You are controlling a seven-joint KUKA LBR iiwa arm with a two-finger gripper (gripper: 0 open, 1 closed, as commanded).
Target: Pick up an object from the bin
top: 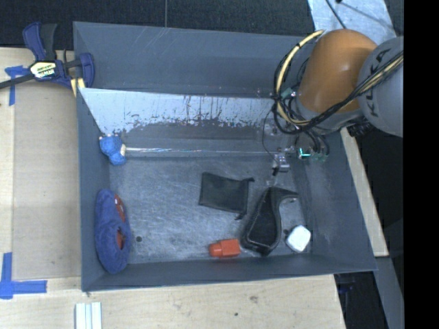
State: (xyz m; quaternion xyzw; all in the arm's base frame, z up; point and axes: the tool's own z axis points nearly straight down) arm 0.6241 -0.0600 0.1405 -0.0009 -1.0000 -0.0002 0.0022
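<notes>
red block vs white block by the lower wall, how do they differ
The red block is oblong and lies left of the black curved thing; the white block is squarer and lies right of it. Both are small and sit near the same wall.

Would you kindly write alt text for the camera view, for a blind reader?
The robot's gripper hangs at the right of a grey metal bin, close to a curved black object. Nearby lie a flat black piece, a white lump and a small orange-red block; a blue cloth thing lies at the left.
</notes>
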